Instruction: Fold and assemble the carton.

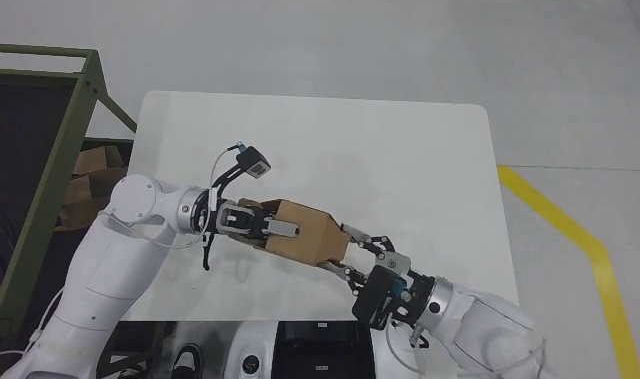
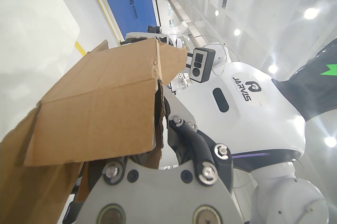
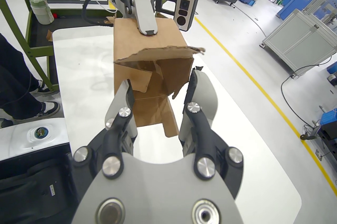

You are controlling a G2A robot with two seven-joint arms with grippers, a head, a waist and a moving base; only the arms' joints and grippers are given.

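Clearly raised off the table (image 1: 400, 149), the brown carton (image 1: 305, 231) hangs over its front half, lying roughly level, with ragged flaps loose at its open end. At the end toward the table's left side the left gripper (image 1: 258, 222) is clamped on a carton wall, one finger (image 3: 146, 17) flat on the outer face. At the open end, nearer the table's front edge, the right gripper (image 3: 161, 77) has its fingers (image 3: 123, 101) about half open, one on each side of the flaps.

Showing plain brown carton (image 1: 305, 231), white table (image 1: 400, 149), yellow floor stripe (image 1: 550, 214) at 3 o'clock, olive-green rack (image 1: 66, 129) at 9 o'clock, light-grey floor (image 1: 300, 29).
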